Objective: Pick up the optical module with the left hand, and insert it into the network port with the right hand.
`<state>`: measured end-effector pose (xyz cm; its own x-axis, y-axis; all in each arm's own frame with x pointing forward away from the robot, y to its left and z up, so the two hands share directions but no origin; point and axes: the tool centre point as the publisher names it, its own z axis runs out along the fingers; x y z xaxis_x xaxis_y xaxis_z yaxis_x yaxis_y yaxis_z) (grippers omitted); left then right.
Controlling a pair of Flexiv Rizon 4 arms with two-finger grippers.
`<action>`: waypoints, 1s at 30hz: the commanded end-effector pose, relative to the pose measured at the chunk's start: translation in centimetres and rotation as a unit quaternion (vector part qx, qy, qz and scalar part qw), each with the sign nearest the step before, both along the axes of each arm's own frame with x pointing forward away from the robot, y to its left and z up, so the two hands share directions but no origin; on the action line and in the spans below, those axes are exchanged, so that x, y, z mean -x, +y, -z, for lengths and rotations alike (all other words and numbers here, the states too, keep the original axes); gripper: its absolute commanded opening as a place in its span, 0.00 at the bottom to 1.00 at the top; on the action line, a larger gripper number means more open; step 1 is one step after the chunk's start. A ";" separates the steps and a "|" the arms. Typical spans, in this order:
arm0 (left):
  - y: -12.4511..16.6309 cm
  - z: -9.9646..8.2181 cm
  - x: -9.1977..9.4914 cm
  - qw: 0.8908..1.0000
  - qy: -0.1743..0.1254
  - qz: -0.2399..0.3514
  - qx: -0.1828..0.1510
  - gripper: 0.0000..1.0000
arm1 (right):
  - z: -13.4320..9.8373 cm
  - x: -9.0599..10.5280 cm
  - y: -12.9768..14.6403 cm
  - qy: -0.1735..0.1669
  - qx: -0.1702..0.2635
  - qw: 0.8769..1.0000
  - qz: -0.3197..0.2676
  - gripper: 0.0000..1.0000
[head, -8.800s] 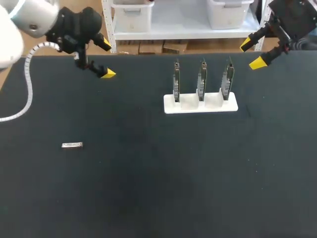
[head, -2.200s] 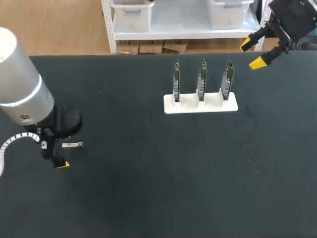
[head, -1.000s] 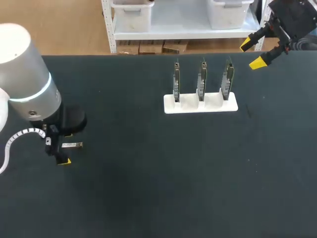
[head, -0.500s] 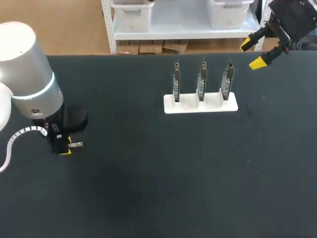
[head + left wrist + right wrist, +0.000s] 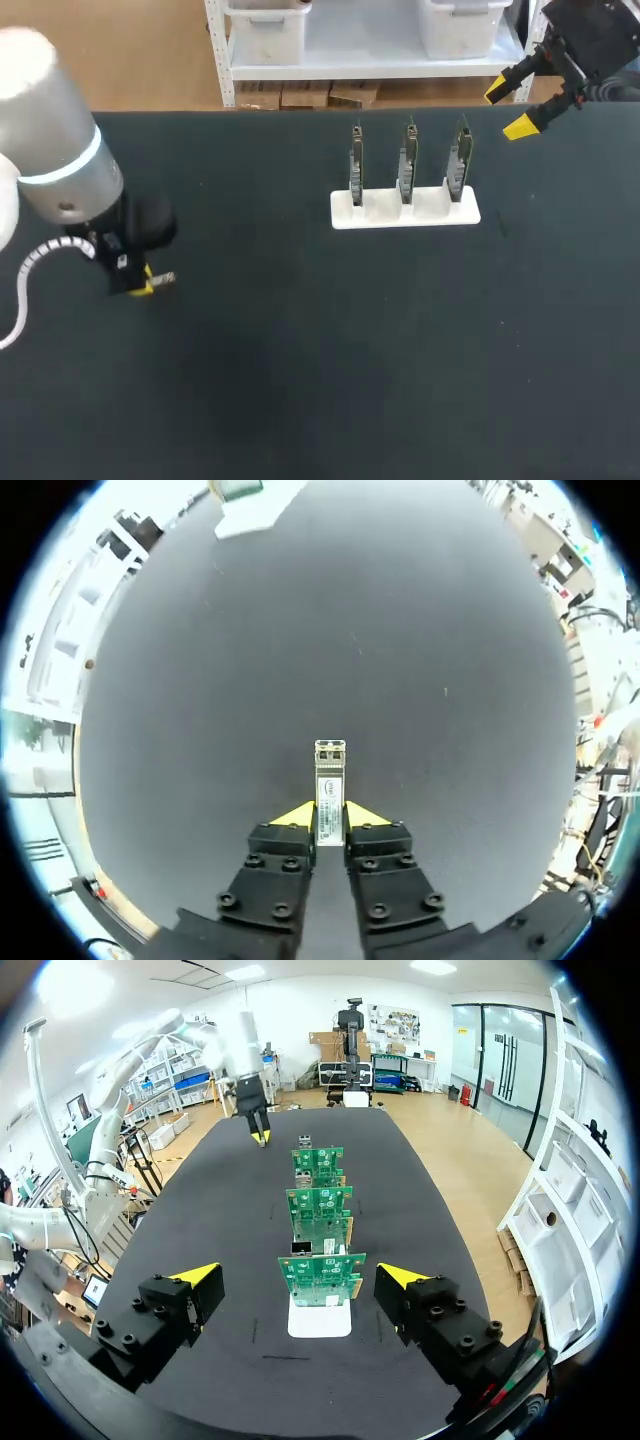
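In the head view, the left end effector [image 5: 140, 284] is hanging low over the near-left part of the black table [image 5: 320, 380]. Its yellow-tipped fingers are clamping one end of the small silver oblong optical module [image 5: 163, 279], whose free end is pointing toward the table's middle. Well apart from it, toward the far side, a flat white stand [image 5: 440, 214] is carrying three upright green circuit boards [image 5: 408, 160] in a row. The right end effector [image 5: 512, 108] is hovering by the far-right edge, its fingers spread wide and gripping nothing.

In the left wrist view, the left end effector [image 5: 329, 815] is pinching the optical module [image 5: 329, 780] from both sides. Much of the module is jutting out ahead of the tips over the table [image 5: 330, 630].

In the right wrist view, the right end effector [image 5: 298, 1275] is gaping wide and empty. Ahead of it, the green circuit boards [image 5: 322, 1278] are lining up one behind another on the white stand [image 5: 318, 1322]. Beyond them the left end effector [image 5: 260, 1138] is pointing down at the table [image 5: 200, 1220]; the module there is too small to make out.
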<state>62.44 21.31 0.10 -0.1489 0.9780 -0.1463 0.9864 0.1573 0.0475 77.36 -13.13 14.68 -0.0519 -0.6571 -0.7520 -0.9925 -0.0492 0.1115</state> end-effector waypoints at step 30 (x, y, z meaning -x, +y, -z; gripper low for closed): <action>-4.9 -13.7 0.4 0.945 -0.009 0.073 0.318 0.00 | 0.0 0.1 0.0 -0.001 0.000 1.000 0.001 1.00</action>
<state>62.61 16.01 13.03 -0.0518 0.7778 -0.6264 0.9972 0.0743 0.0098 77.36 -13.13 14.68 -0.0519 -0.6572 -0.7520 -0.9925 -0.0493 0.1115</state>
